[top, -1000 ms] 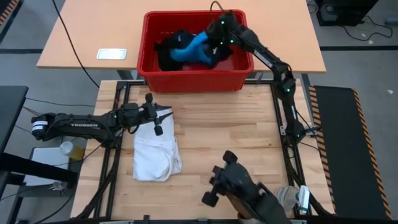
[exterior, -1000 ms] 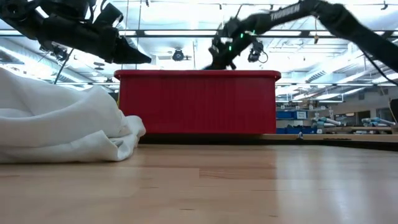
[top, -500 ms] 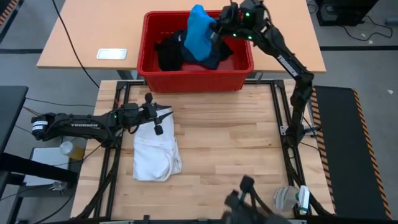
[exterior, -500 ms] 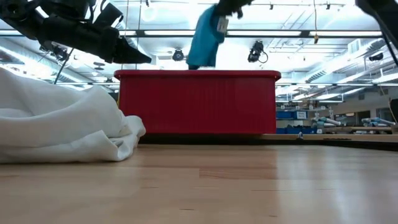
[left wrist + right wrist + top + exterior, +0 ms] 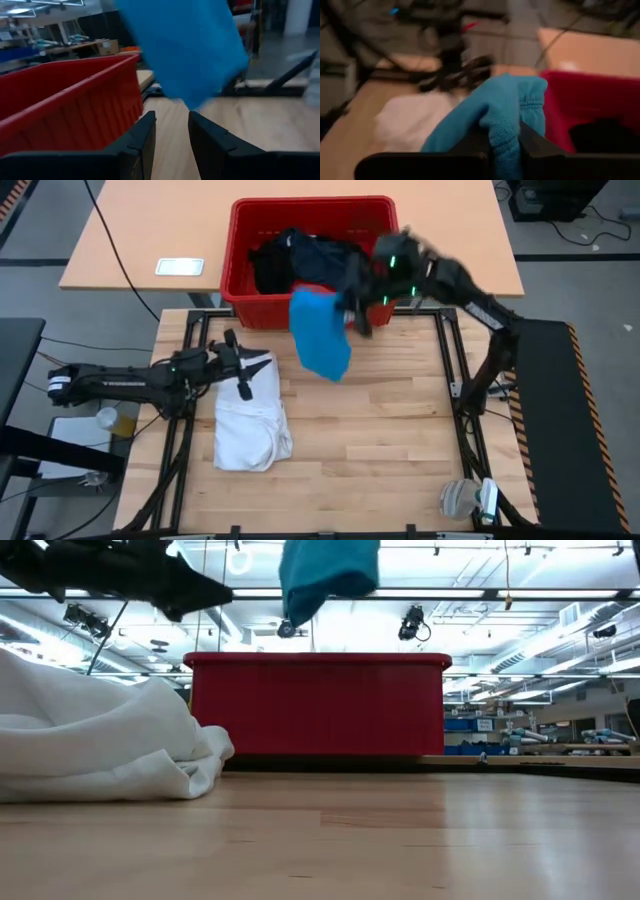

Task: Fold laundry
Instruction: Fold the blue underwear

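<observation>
The right gripper [image 5: 352,312] pinches the blue piece [image 5: 320,332] – it hangs in the air just in front of the red crate [image 5: 240,308]. Black garments [image 5: 300,260] lie inside the crate. The left gripper [image 5: 243,370], jaws a little apart and empty, sits over the white shirt [image 5: 250,425] on the table [image 5: 380,430].

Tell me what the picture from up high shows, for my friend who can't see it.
The right tool carries a blue cloth in the air over the wooden table, just in front of a red crate of dark clothes. The left tool hovers above a white shirt.
</observation>
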